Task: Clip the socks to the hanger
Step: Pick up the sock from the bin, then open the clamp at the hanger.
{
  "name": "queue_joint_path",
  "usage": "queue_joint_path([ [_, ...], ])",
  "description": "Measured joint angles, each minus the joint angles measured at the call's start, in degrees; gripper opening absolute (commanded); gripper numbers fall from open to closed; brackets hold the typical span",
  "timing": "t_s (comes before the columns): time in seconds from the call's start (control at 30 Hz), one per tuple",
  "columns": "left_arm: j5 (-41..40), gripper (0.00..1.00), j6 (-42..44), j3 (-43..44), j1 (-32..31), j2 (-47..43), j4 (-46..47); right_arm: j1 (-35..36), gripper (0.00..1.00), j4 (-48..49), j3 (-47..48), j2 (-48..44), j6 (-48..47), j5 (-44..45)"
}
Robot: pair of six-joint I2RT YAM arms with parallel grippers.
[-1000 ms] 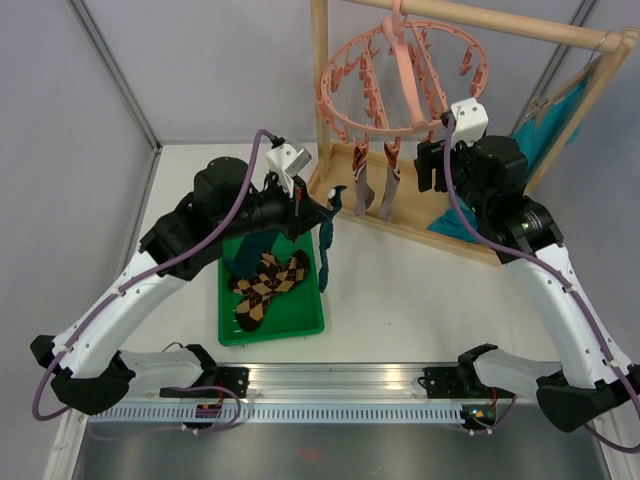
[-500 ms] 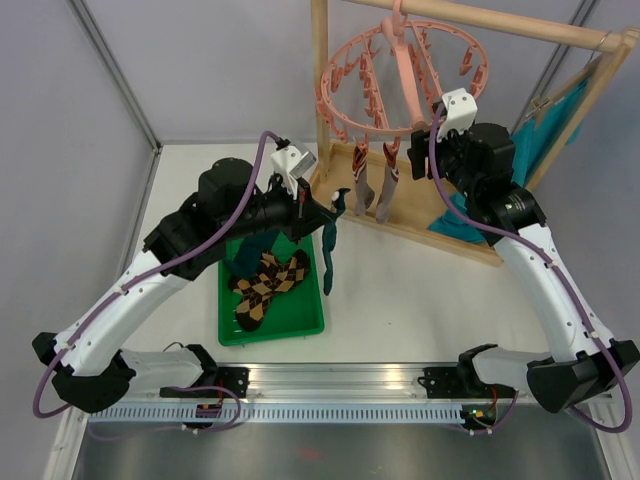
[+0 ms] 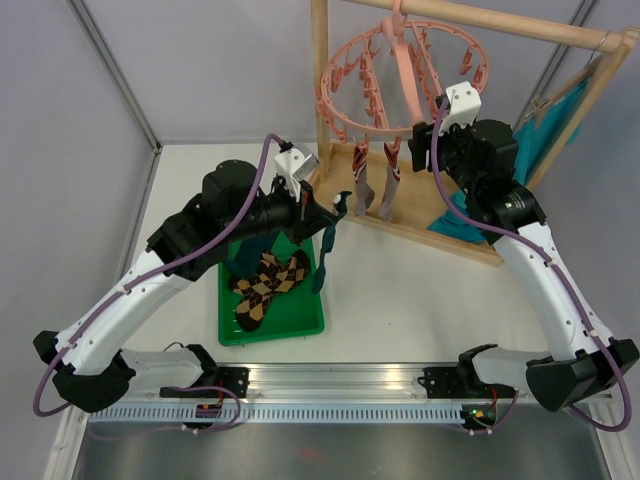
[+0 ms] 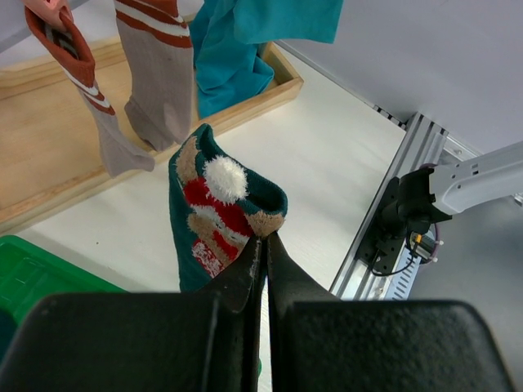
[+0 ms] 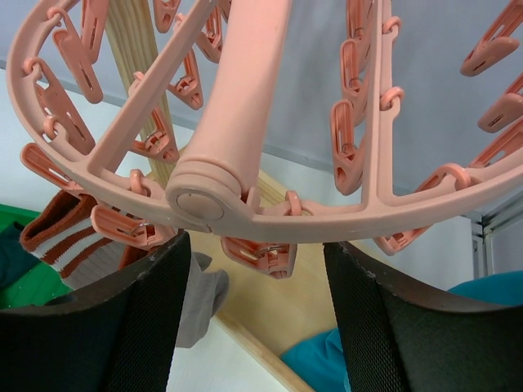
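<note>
The pink hanger hangs from the wooden rail. Two grey-brown striped socks dangle from its pegs, also seen in the left wrist view. My left gripper is shut on the cuff of a dark teal sock, which hangs above the table left of the hanger. My right gripper is open just under the hanger's ring, its fingers on either side of one clip peg without touching it. Brown-black argyle socks lie in the green tray.
A wooden frame with a base board carries the hanger. A bright teal cloth hangs at its right end. An aluminium rail runs along the near table edge by the arm bases.
My right gripper has moved to the hanger's ring and its jaws have narrowed slightly. My left gripper has stayed almost still with the teal sock.
</note>
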Motion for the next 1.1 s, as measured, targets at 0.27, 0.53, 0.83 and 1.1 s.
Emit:
queue_joint_path([
  [0.27,0.0,0.02,0.0,-0.2,-0.3,0.2,0.5,0.0,0.62,1.1,0.0,0.3,0.1,0.5],
  [0.53,0.0,0.02,0.0,-0.2,-0.3,0.2,0.5,-0.1,0.40,1.0,0.3,0.4,1.0,0.8],
  [0.83,0.0,0.02,0.0,-1.3,-0.6,1.0,0.9,-0.3,0.04,-1.3,2.3,0.4,3.9,-0.3],
  [1.1,0.5,0.02,0.0,-2.3,-0.6,2.2,1.8,-0.2,0.00,-2.4,2.5,0.0,8.5,-2.4],
])
